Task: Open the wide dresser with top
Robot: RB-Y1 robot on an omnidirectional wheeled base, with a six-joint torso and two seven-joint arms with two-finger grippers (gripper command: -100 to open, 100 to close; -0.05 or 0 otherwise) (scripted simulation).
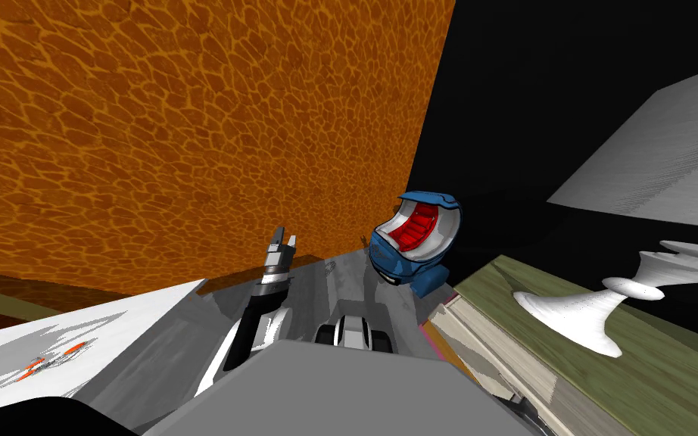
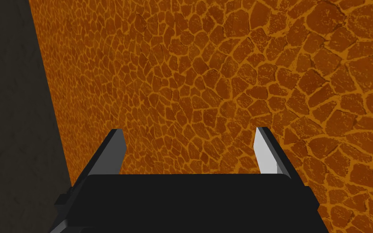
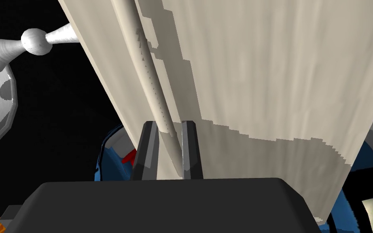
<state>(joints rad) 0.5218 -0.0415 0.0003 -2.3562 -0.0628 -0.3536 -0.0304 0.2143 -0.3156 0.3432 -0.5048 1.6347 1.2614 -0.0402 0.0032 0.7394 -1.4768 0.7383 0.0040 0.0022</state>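
The wide dresser stands at my right, with an olive green top (image 1: 605,371) and a pale beige front (image 1: 484,341). In the right wrist view the beige front panel (image 3: 262,81) carries a long thin bar handle (image 3: 149,77). My right gripper (image 3: 169,151) is shut on the lower end of that bar, one finger pressed to each side. My left gripper (image 1: 283,241) hangs in front of me, away from the dresser. In its own view the left gripper (image 2: 189,151) is open with nothing between its fingers.
A white turned stand (image 1: 590,310) lies on the dresser top. A blue and red helmet-like object (image 1: 415,238) sits just beyond the dresser's near corner. A white surface with orange marks (image 1: 52,356) is at my left. An orange cracked-pattern wall (image 1: 188,136) faces me.
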